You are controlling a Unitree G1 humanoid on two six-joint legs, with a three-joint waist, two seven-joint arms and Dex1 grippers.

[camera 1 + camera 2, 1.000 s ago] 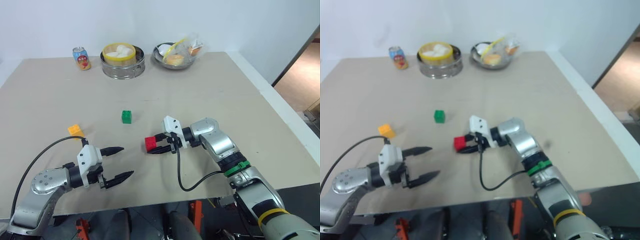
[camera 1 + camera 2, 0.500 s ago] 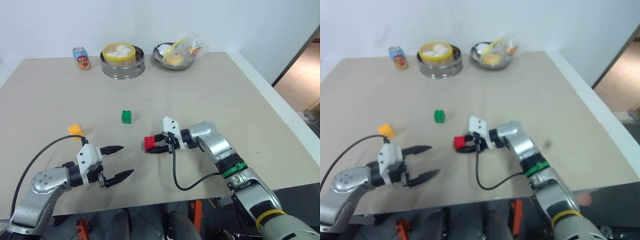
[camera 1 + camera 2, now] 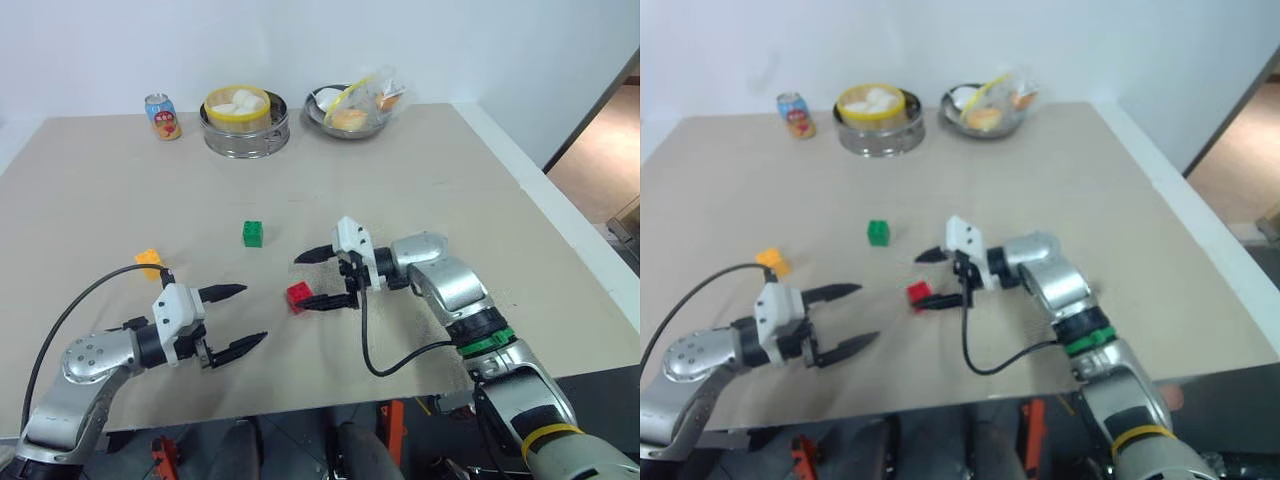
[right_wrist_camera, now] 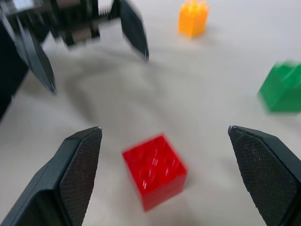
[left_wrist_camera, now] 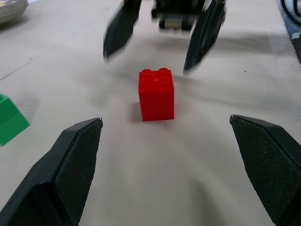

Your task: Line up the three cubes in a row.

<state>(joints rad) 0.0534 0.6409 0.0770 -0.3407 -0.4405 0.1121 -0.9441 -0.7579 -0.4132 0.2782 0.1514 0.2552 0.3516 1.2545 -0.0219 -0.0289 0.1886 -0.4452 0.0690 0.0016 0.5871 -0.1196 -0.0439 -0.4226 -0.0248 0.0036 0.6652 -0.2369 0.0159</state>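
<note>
While the small red plastic studded cube [image 3: 298, 296] sits free on the beige bench [image 3: 450, 190] between both spread, empty pincers, it lies just below the right pincer [image 3: 322, 279], nearer than the left pincer [image 3: 243, 318], with green cube [image 3: 253, 233] beyond.

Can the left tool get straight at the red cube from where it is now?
Probably yes: the left tool is open and faces the red cube across bare table.

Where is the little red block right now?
The red block sits on the table near the front middle, just beside the open right gripper, with the green block farther back.
</note>
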